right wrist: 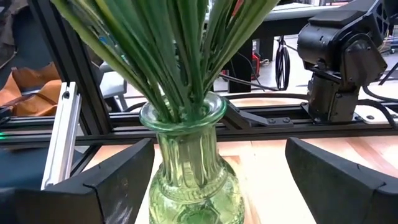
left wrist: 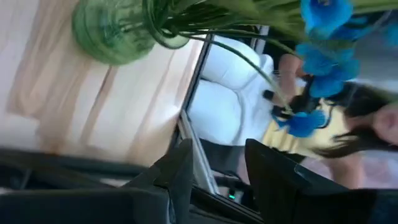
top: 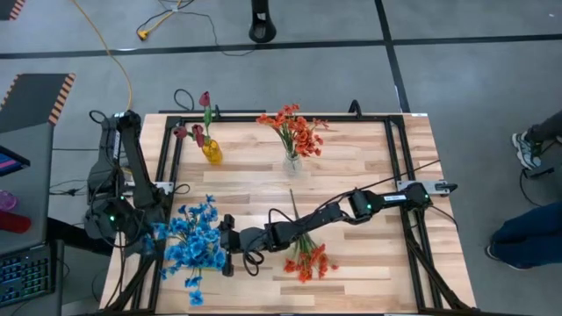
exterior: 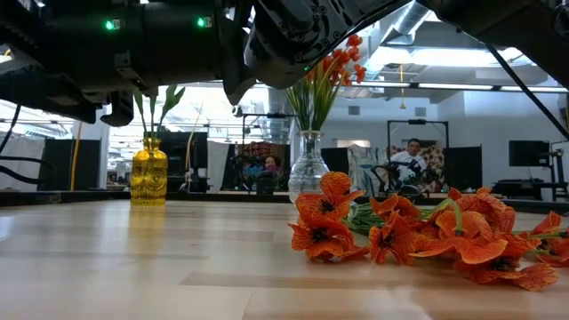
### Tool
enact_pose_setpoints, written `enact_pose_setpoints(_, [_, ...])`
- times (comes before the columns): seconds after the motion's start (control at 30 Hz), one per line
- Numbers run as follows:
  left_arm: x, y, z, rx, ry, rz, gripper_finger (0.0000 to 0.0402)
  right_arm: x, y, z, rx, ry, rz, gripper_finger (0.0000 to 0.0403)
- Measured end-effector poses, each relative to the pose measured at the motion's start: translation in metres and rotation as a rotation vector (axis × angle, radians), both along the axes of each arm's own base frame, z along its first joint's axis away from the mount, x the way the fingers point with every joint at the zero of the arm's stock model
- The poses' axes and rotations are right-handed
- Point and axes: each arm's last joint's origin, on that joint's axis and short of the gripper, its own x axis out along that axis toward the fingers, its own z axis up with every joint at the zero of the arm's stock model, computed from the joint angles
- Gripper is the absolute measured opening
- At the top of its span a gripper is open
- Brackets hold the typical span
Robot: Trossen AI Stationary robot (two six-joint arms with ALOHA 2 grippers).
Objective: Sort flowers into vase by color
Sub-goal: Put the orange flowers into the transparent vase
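Blue flowers (top: pixel 193 241) stand in a green glass vase (right wrist: pixel 194 180) near the table's near-left corner; in the high view their blooms hide the vase. My right gripper (right wrist: pixel 219 149) is open, reaching level from the right (top: pixel 226 246), with one finger on either side of the vase and apart from it. My left gripper (left wrist: pixel 217 165) is open, just left of the same vase (left wrist: pixel 115 28) and its blue blooms (left wrist: pixel 323 56), touching nothing. Maroon tulips stand in a yellow vase (top: pixel 211 151). Orange flowers stand in a clear vase (top: pixel 292 162). More orange flowers (top: pixel 307 259) lie flat on the table.
The loose orange sprigs (exterior: pixel 427 231) lie under my right arm near the table's near edge. The yellow vase (exterior: pixel 148 173) and the clear vase (exterior: pixel 308 169) stand toward the far edge. A black frame rail (top: pixel 171 158) borders the table. People show in the room beyond.
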Motion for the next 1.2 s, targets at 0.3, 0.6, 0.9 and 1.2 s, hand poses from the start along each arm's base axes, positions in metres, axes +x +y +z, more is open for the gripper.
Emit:
enact_pose_setpoints(0.3, [-0.006, 0.021, 0.013, -0.086, 0.105, 0.054, 0.0119, 0.0, 0.0, 0.0, 0.0, 0.0, 0.0, 0.0388])
enact_pose_setpoints(0.6, [-0.008, 0.048, 0.033, -0.008, -0.057, 0.097, 0.0118, -0.003, -0.001, 0.003, -0.095, 0.106, 0.006, 0.0388])
enact_pose_setpoints(0.9, [-0.012, 0.089, 0.066, 0.162, -0.237, 0.192, 0.0118, -0.022, -0.005, 0.049, -0.169, 0.321, 0.015, 0.0388])
enact_pose_setpoints(1.2, [-0.009, 0.106, 0.072, 0.392, -0.503, 0.338, 0.0118, -0.061, -0.002, 0.097, -0.247, 0.553, 0.049, 0.0388])
